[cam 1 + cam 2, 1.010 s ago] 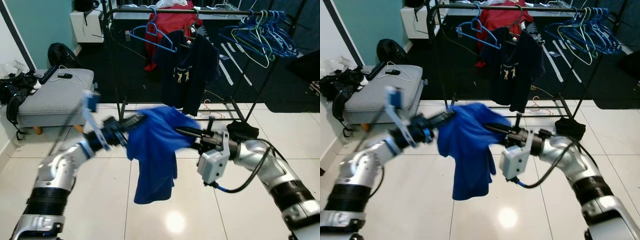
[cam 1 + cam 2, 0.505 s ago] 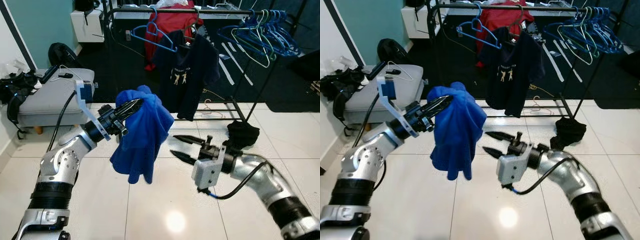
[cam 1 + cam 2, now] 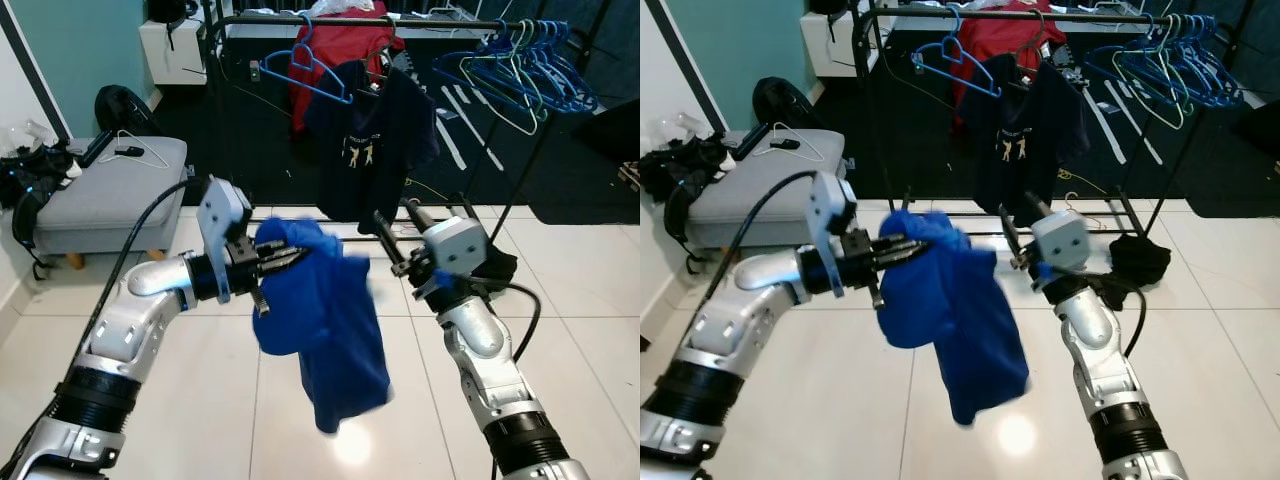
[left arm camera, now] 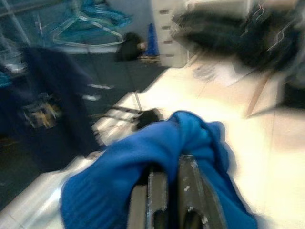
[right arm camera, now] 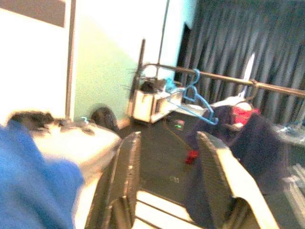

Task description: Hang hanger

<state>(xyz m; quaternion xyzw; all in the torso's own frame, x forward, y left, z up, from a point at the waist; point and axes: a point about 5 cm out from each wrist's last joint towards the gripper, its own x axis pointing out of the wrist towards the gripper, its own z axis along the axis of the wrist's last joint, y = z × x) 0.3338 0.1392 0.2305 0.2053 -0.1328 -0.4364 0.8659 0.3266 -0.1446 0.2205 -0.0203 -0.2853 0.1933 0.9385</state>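
Observation:
My left gripper is shut on a crumpled blue shirt that hangs from it over the tiled floor; in the left wrist view the fingers are buried in blue cloth. To its right, my right gripper is raised and open, empty, pointing towards the clothes rack. An empty blue hanger hangs on the rack's left part, beside a navy shirt and a red garment. The right wrist view looks between its spread fingers at that blue hanger.
Several blue and green hangers crowd the rack's right end. A grey ottoman at the left carries a white wire hanger. Black bags lie beside it. A black bundle lies on the floor by the rack's foot.
My right gripper has come out of the blue shirt and swung up towards the rack, open. The left gripper keeps the shirt, which now hangs lower and more to the middle.

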